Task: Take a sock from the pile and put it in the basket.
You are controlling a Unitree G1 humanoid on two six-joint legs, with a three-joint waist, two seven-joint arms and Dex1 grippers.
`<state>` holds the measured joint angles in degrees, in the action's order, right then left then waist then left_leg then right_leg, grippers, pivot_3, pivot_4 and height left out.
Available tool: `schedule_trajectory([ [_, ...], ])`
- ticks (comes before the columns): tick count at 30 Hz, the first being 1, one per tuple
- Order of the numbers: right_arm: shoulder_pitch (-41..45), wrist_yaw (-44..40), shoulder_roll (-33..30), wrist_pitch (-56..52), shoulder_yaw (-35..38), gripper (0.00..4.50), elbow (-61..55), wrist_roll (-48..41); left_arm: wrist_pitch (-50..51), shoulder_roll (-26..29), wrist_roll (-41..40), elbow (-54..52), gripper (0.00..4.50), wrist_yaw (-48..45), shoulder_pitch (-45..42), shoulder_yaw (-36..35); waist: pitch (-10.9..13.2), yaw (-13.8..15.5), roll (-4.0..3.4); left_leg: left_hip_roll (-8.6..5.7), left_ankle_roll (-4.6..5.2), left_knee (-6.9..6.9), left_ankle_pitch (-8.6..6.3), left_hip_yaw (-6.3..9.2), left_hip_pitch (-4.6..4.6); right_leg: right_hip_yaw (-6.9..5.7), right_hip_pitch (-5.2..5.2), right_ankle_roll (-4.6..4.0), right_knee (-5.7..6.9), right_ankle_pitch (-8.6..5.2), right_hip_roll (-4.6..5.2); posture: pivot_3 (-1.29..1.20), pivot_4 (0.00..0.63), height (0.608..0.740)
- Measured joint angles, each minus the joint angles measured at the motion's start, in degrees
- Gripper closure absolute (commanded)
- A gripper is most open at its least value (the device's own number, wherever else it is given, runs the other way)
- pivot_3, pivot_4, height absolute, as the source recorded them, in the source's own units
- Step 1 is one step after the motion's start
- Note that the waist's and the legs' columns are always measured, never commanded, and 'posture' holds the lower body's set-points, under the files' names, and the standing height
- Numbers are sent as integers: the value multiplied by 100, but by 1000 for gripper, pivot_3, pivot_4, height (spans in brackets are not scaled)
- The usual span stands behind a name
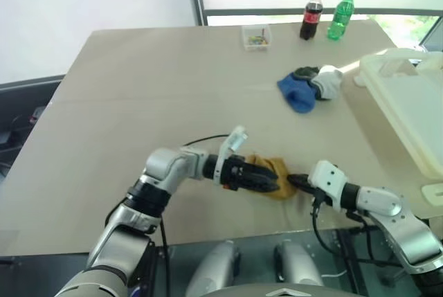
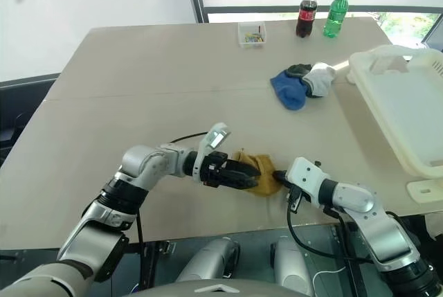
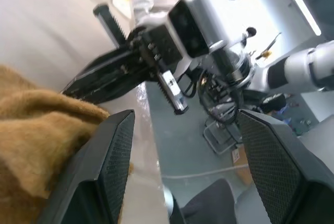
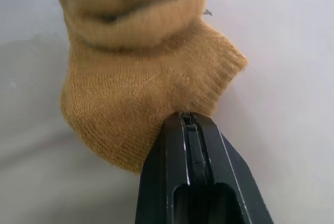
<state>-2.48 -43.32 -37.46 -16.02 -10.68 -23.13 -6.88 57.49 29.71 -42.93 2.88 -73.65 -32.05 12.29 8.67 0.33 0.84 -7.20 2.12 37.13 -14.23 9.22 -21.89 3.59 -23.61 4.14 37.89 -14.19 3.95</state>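
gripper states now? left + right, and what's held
Left gripper: open, fingers beside the mustard sock, not clamped on it.
Right gripper: shut, tips at the sock's edge; a pinch on the fabric cannot be told.

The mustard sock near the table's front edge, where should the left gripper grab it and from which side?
Grip the bunched upper fold of the mustard sock, coming in level from the robot's left. The right gripper pinches its opposite edge, and the left gripper stands open there.
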Motion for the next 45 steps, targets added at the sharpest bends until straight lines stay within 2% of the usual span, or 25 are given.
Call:
schedule_trajectory([
  [9, 196, -11, 43, 12, -51, 4461, 144, 97, 379, 561, -338, -741, 1199, 693, 817, -1093, 1, 31, 1, -1, 0, 1, 0, 1, 3, -3, 2, 0, -3, 0, 2, 0, 150, 740],
  [17, 279, -110, 67, 42, -84, 4461, 202, 122, -115, 256, 117, -915, 1199, 936, 993, -478, 2, 39, 4, -1, 0, -1, -1, -1, 0, -1, 3, 0, -2, 0, 3, 0, 150, 740],
  [22, 291, -129, 67, 86, -82, 4461, 241, 122, -418, 222, 326, -916, 1199, 1061, 999, -426, 2, 40, 4, -1, 0, -1, -1, -2, 0, 0, 3, 0, -3, 0, 3, 0, 150, 740],
  [28, 293, -134, 68, 131, -83, 4461, 269, 122, -378, 73, 283, -900, 1199, 1119, 982, -409, 2, 40, 4, -1, 2, -1, -2, -1, 0, -2, 3, 0, -3, 0, 3, 0, 150, 740],
  [34, 342, -167, 70, 144, -84, 4461, 311, 124, -423, -554, 221, -660, 1199, 984, 673, -142, 2, 39, 4, -1, 0, 1, 0, -1, 0, -2, 3, 0, -2, 1, 2, 0, 150, 740],
  [37, 344, -204, 63, 163, -82, 4461, 320, 124, -385, -699, 199, -545, 1199, 965, 492, -131, 2, 37, 4, -1, 0, 1, 0, 1, 0, -3, 3, 0, -2, 1, 1, 0, 150, 740],
  [45, 319, -222, 54, 172, -59, 4461, 309, 126, -451, -843, 477, -70, 1199, 889, 378, 293, 2, 43, 4, -2, 0, 2, 0, 0, -2, -3, 3, 0, -3, 1, 2, 0, 150, 740],
])
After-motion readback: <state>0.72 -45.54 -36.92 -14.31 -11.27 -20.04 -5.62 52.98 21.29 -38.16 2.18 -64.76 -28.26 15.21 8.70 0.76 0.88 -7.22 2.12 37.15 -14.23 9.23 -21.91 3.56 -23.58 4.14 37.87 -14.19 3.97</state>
